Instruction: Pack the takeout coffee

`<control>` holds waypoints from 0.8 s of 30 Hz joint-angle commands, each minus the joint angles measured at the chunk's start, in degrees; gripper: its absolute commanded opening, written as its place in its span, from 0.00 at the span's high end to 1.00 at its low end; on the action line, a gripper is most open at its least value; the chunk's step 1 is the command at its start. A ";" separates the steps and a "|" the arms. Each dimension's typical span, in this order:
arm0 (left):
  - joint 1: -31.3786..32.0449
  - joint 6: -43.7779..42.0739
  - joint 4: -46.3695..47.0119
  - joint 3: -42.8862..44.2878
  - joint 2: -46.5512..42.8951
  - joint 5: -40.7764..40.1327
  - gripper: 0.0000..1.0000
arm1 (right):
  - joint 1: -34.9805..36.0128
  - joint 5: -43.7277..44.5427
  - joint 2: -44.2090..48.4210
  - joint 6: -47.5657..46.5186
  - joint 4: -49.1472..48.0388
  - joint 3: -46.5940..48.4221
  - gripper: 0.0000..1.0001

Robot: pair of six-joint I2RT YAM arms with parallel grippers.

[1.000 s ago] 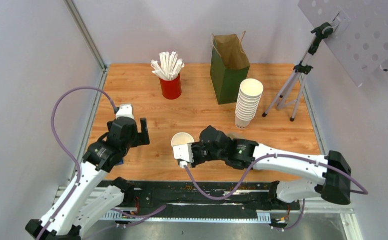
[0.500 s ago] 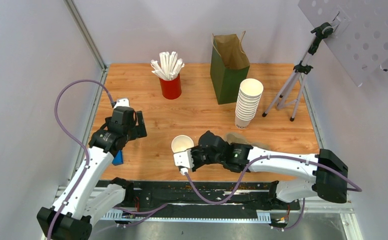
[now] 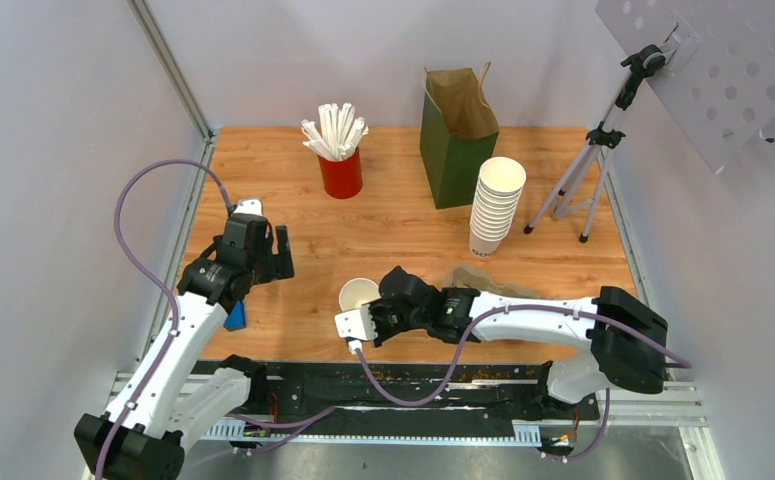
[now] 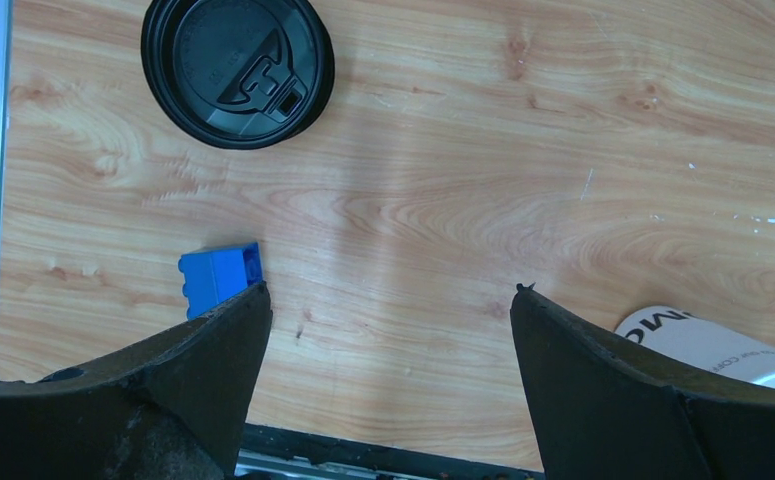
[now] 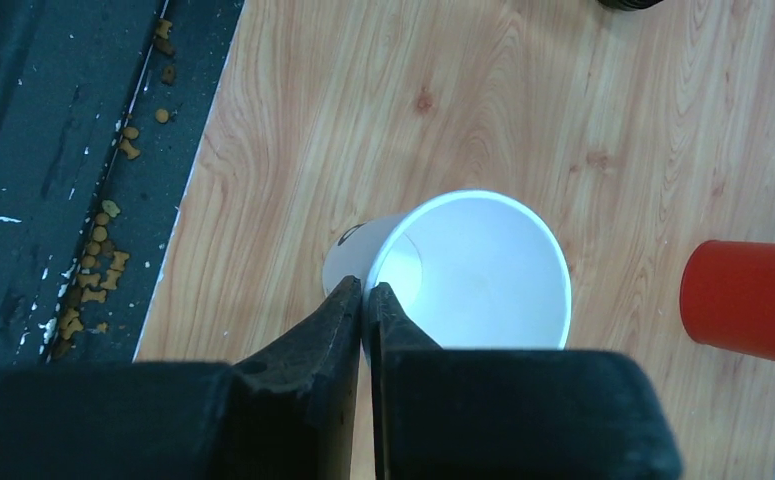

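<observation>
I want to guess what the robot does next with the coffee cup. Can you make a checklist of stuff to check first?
1. Grip: the right gripper pinches the rim of the white cup: ok, jaws shut on it.
2. Lid on the cup: not ok. The black lid lies flat on the table, apart from the cup.
3. Free hand: the left gripper is open and empty: ok.
4. Path to the lid: clear. The blue block sits close by one finger.
5. The paper bag is upright with its mouth open: ok.
</observation>
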State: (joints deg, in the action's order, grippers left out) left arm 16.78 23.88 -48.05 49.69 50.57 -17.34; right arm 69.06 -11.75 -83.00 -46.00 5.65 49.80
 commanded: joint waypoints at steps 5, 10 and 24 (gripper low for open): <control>-0.35 0.00 0.35 1.43 -1.67 0.31 0.04 | 0.45 -1.06 0.21 -0.67 3.66 5.98 0.68; -0.43 -0.50 -1.30 3.89 -1.90 -0.52 0.04 | 0.46 -1.18 3.90 2.18 8.70 10.99 0.49; -7.63 8.50 -5.19 10.09 -3.07 -3.29 0.04 | 0.50 12.55 8.46 31.39 14.27 24.06 0.09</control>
State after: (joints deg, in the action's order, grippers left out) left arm 12.40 27.20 -53.41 60.38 47.99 -20.82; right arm 69.25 -6.92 -75.22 -28.58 16.25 68.69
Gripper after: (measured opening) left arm 0.971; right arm 0.904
